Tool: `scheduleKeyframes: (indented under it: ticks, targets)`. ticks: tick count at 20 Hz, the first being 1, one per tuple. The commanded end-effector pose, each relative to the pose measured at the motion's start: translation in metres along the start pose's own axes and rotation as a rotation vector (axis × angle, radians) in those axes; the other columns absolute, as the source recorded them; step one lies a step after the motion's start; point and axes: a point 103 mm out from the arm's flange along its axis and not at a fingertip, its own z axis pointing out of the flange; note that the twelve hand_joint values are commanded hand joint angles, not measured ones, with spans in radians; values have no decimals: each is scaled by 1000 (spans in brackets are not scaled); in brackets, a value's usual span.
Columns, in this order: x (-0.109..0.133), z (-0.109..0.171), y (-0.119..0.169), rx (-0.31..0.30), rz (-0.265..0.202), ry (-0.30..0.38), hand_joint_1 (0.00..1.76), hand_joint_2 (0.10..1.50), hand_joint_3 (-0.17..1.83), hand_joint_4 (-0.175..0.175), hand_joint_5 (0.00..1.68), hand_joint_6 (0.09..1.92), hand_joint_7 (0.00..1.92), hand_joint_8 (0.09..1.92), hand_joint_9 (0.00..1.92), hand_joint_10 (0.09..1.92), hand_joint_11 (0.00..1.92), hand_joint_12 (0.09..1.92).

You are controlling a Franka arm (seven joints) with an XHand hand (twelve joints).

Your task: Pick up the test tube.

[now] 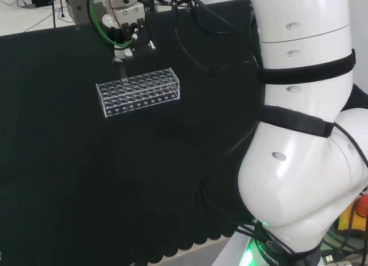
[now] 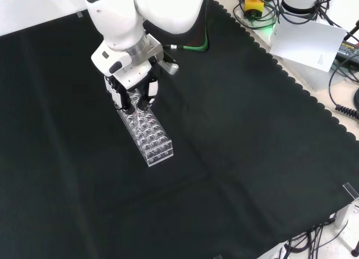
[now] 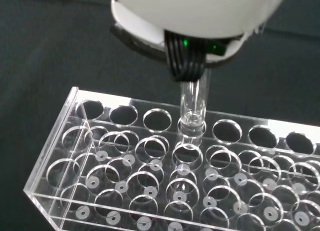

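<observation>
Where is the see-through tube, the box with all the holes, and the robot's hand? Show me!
Clear glass test tube [image 3: 194, 98]: wrist view, on its upright wall above the rack.
Clear plastic test tube rack [image 1: 140, 91]: head view, on its holed top plate.
Black and white hand [image 2: 130, 91]: front view, on its fingers over the rack's far end.

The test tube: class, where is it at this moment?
In the wrist view the test tube stands upright in a hole of the clear rack's outermost row, its top under the hand. In the head view that is the rack's far row, toward its left end.
</observation>
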Motion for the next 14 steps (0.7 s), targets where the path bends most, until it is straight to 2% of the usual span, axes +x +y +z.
scheduleKeyframes:
  ticks: [1, 4, 14]
  targets:
    - [0, -5, 1, 2, 0, -5, 1439, 566, 716, -175, 1327, 498, 1412, 697, 1549, 87, 1261, 844]
    - [-2, -11, 0, -2, -3, 21, 1439, 598, 666, -175, 1273, 494, 1431, 682, 1554, 87, 1257, 846]
    - [-8, -60, -10, -19, -6, 71, 1440, 600, 660, -175, 1267, 488, 1436, 675, 1559, 87, 1251, 854]
